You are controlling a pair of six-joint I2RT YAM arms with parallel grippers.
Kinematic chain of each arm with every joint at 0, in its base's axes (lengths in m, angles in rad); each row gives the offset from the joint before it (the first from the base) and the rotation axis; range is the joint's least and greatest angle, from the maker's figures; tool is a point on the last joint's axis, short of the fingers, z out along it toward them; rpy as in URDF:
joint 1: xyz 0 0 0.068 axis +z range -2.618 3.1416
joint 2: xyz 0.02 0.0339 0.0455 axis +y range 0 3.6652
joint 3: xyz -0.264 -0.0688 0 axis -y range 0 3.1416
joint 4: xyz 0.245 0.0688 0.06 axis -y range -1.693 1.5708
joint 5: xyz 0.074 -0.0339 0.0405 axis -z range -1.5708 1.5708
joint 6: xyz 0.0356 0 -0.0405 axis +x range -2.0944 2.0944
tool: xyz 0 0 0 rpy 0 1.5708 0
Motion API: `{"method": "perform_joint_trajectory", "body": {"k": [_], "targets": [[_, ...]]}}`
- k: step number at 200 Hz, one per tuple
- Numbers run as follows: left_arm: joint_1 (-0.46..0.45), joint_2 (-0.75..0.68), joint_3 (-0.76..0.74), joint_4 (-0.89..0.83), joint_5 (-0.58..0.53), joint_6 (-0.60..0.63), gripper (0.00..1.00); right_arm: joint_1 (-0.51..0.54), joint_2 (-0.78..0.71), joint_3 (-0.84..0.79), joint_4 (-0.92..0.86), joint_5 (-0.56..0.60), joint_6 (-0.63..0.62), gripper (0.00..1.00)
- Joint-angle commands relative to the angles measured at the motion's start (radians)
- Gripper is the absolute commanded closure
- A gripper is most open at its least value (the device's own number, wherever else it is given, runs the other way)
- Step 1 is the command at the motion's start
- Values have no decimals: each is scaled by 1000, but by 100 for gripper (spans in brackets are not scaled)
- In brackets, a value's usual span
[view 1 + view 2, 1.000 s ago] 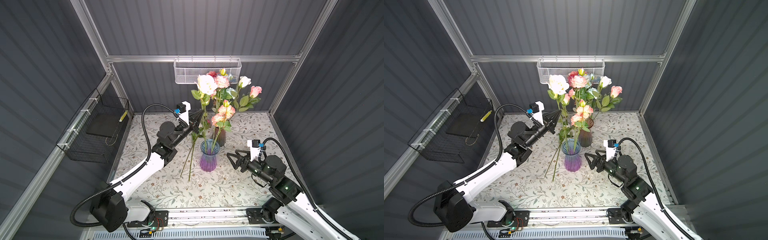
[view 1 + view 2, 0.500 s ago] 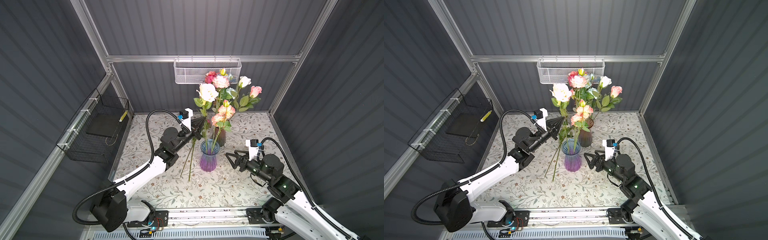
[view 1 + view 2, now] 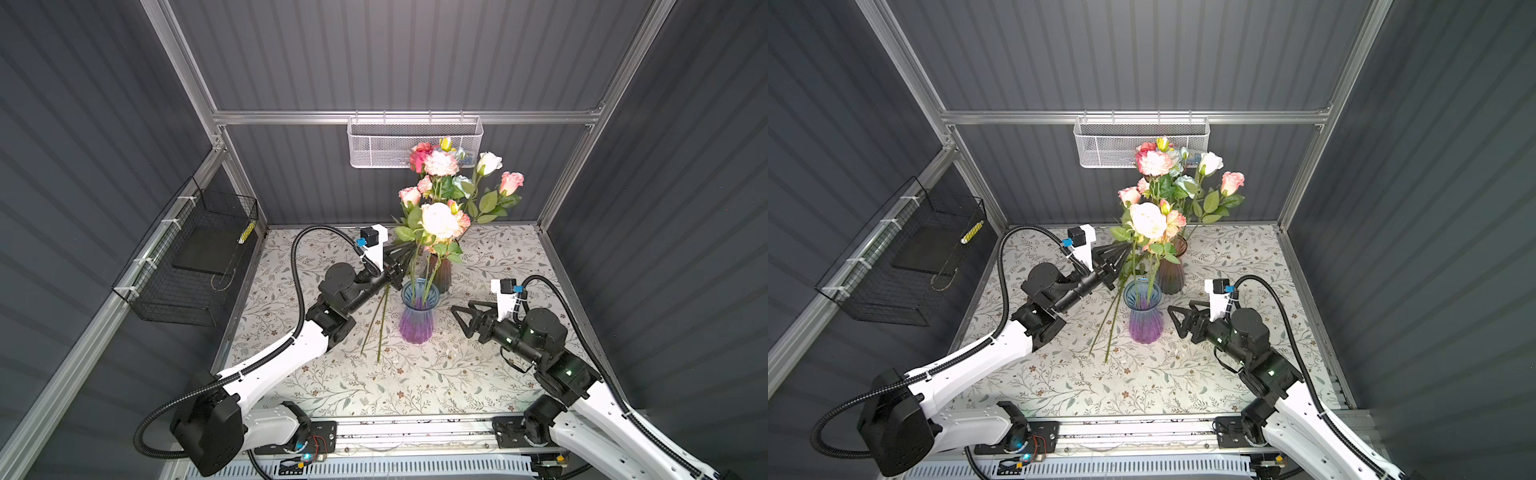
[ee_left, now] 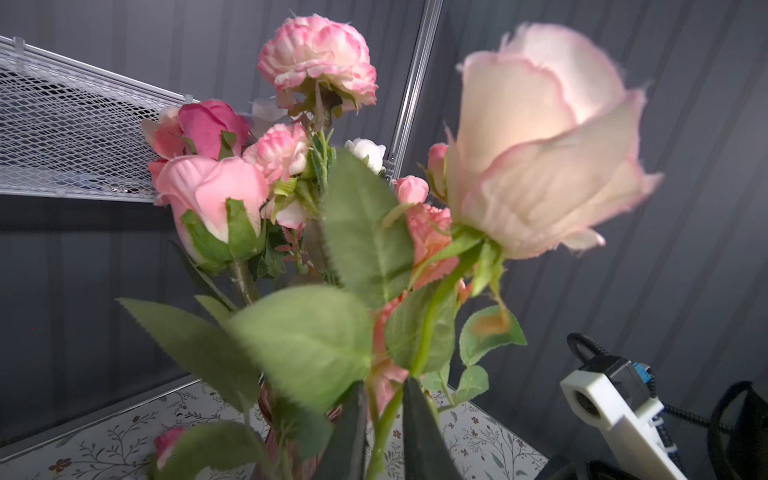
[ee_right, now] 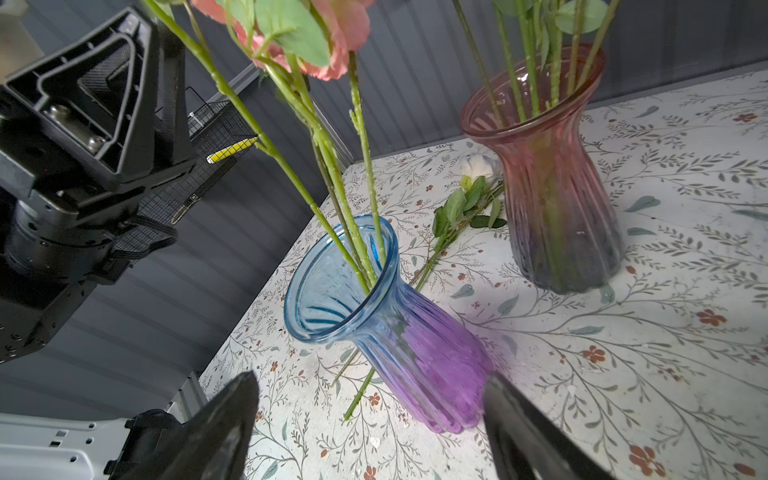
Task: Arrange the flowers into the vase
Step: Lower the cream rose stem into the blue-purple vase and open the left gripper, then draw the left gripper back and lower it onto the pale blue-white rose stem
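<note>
Left gripper (image 3: 405, 251) loose around the stem of the cream rose (image 3: 438, 220), above the blue-purple vase (image 3: 415, 320)

Seen from the left wrist, its jaws stood slightly parted, and the green stem ran between the fingers (image 4: 419, 432) with a sliver of space on each side. That stem and a few others dropped into the mouth of the blue-purple vase. The right gripper (image 3: 459, 321) hung wide open just beside that vase, on its right in both top views, touching nothing. Most of the flowers (image 3: 440, 166) stood in a reddish vase (image 3: 441, 272) just behind. Two loose stems (image 3: 376, 328) lay on the floral table (image 3: 332, 382) left of the blue-purple vase, with a white bloom (image 5: 478, 168) on the table beside the reddish vase.
</note>
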Motion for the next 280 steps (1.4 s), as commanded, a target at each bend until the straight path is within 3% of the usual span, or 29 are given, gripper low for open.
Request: {"method": "perform_joint_trajectory", "body": {"k": [1, 57, 83, 117, 138, 168, 180, 196, 217, 231, 280], "targets": [[-9, -16, -5, -23, -1, 4, 77, 3, -7, -11, 24, 2, 12, 14], [-12, -61, -13, -69, -21, 26, 73, 3, -20, -11, 13, 2, 12, 14], [-11, -134, -36, -149, -91, 59, 63, 3, -27, -11, 4, 7, 9, 14], [-11, -264, -108, -279, -295, 78, 45, 3, -22, -7, -10, 9, 4, 14], [-11, -326, -153, -368, -446, 43, 40, 3, -12, -8, -13, 11, -1, 14], [1, -294, -152, -616, -662, -55, 31, 3, 14, 0, -18, 15, 0, 14], [30, -237, -128, -712, -631, -100, 31, 2, 20, -4, -17, 24, 6, 15], [98, -149, -108, -779, -502, -158, 31, 2, 22, -23, -6, 46, 21, 15], [177, -12, -66, -817, -328, -198, 46, 3, 27, -47, 11, 70, 47, 17], [181, 84, -15, -856, -291, -186, 55, 3, 35, -49, 0, 78, 47, 19], [179, 353, 168, -977, -109, -174, 71, 1, 39, -74, -46, 177, 67, 23]]}}
